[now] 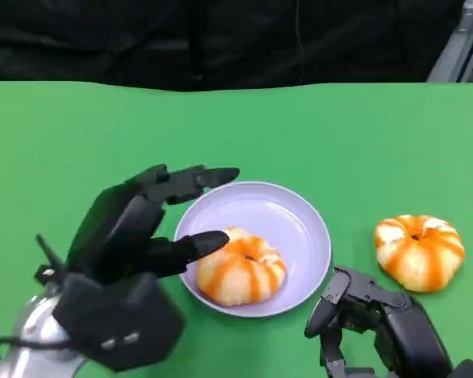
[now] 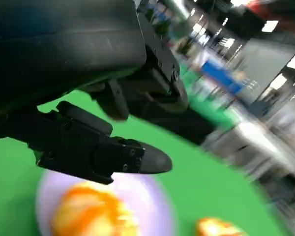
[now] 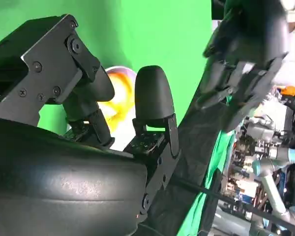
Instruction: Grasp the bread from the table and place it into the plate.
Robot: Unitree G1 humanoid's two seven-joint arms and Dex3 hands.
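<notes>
right hand (image 1: 363, 311) sits low at the near edge, fingers curled in, holding nothing | left hand (image 1: 134, 236) fingers spread wide, one tip at the bun in the plate | 2 buns, 1 plate | plate (image 1: 299, 216) holds one bun (image 1: 240, 272) | other bun (image 1: 419, 250) sits on the green table (image 1: 79, 134), right of the plate

A round white bun with orange stripes (image 1: 241, 277) lay in the near part of a shallow, pale lavender round plate (image 1: 288, 216) on the green table. A second, similar orange-striped bun (image 1: 418, 250) sat on the table, right of the plate and apart from it.
</notes>
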